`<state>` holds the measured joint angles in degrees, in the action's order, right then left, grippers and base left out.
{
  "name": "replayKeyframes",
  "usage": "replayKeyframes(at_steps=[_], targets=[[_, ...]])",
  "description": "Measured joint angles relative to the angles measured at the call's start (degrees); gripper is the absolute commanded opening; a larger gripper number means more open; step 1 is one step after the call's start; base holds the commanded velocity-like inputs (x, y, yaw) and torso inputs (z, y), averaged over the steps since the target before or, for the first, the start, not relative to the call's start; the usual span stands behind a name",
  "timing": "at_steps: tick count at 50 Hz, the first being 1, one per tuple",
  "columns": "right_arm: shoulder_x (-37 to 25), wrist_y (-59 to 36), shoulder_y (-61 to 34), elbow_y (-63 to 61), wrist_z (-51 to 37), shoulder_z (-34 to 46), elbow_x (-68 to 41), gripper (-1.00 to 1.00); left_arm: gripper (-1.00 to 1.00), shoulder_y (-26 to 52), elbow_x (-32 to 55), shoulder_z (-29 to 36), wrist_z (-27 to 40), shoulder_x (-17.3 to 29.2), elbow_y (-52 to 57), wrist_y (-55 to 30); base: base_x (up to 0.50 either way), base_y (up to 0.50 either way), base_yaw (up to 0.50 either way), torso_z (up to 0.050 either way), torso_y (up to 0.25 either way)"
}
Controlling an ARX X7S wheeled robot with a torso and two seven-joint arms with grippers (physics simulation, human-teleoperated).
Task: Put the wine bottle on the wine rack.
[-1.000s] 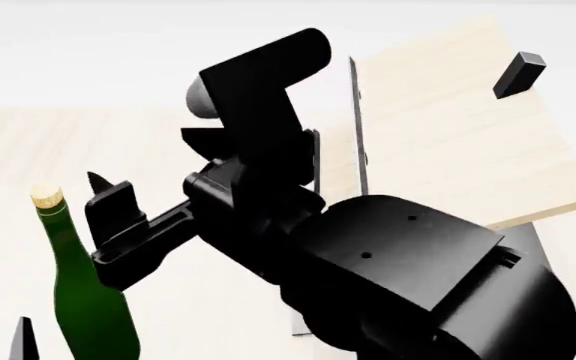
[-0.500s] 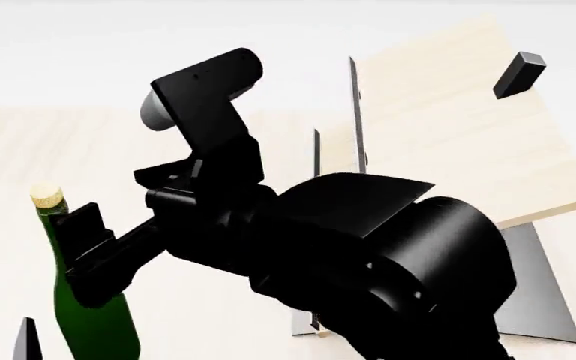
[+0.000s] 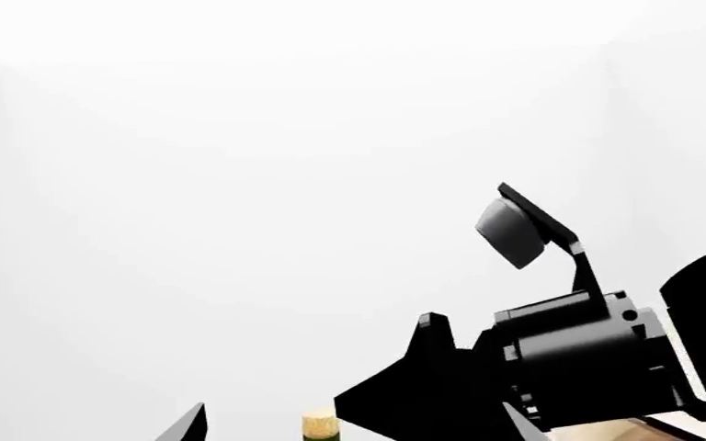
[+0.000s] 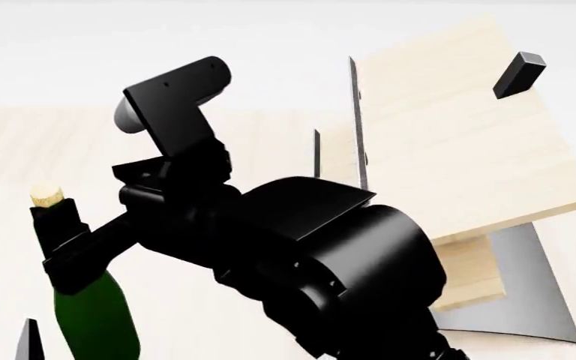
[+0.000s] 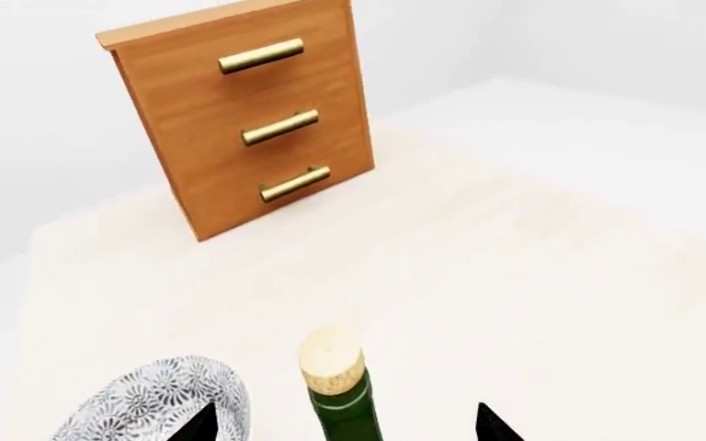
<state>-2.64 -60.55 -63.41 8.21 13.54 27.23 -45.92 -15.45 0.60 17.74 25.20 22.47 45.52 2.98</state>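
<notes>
While the bottle point(image 4: 93, 315) stands upright on the pale counter point(image 4: 8, 150) at the lower left of the head view, your right arm reaches across to it from the lower middle, which I judge is the lead-in to a grip on the neck. In the right wrist view the cork point(image 5: 331, 357) sits low and centred, with the two dark tips of the right fingers point(image 5: 491, 424) spread to either side of the neck and apart from the glass; nothing is pinched yet. The right gripper point(image 4: 63, 240) overlaps the neck just under the cork in the head view. Your left fingers point(image 3: 187, 427) show only as a sliver at the bottom edge of the left wrist view, so I cannot tell their state. Over at the upper right of the head view the rack point(image 4: 448, 142) waits, boards tilted, well apart from the bottle. A drawer cabinet point(image 5: 249, 119) and a patterned bowl point(image 5: 163, 404) also stand on the counter.
</notes>
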Motion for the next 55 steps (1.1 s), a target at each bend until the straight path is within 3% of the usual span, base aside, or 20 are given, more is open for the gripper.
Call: replayKeyframes(at_steps=[22, 50, 51, 55], targets=[[2.1, 14.6, -2.3, 12.4, 0.4, 9.4, -4.6, 1.0, 1.0, 0.2, 0.0, 0.5, 0.3, 0.3, 0.0, 0.1, 0.0, 0.0, 0.0, 0.0, 0.0], [2.5, 36.7, -8.9, 28.1, -0.9, 34.5, -23.7, 1.0, 1.0, 0.4, 0.0, 1.1, 0.6, 0.7, -0.2, 0.4, 0.0, 0.0, 0.0, 0.0, 0.0], [2.5, 37.3, -9.1, 28.4, -0.9, 35.3, -24.4, -1.0, 1.0, 0.4, 0.0, 1.1, 0.6, 0.7, -0.2, 0.3, 0.0, 0.0, 0.0, 0.0, 0.0], [2.4, 39.4, -9.8, 29.3, -1.4, 37.4, -26.4, -1.0, 1.0, 0.4, 0.0, 1.1, 0.7, 0.8, -0.2, 0.3, 0.0, 0.0, 0.0, 0.0, 0.0]])
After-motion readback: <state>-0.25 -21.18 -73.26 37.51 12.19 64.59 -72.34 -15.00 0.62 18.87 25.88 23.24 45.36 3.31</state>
